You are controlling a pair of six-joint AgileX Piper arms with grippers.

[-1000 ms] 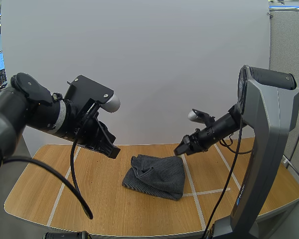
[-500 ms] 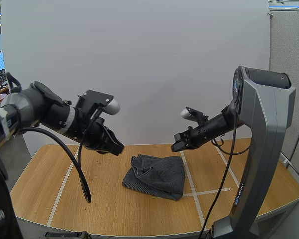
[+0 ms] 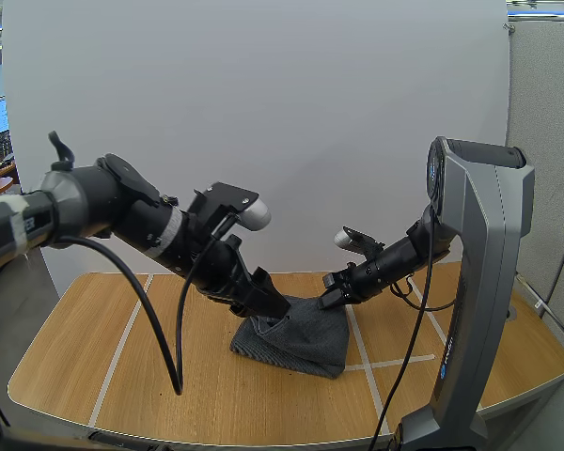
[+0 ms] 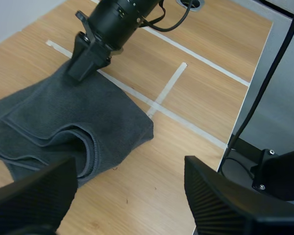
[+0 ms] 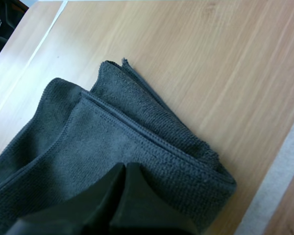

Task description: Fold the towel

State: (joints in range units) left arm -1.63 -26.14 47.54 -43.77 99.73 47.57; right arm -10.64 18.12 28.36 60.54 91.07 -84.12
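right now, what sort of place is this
Probably a robot lab test bench: a wooden table marked off with white tape lines, a plain white board standing behind it, and a grey towel laid out as the practice piece.

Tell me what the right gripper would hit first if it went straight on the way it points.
The towel. The right gripper, shut, points down at its folded top layer; whether the tips already touch it is unclear. The table lies beneath.
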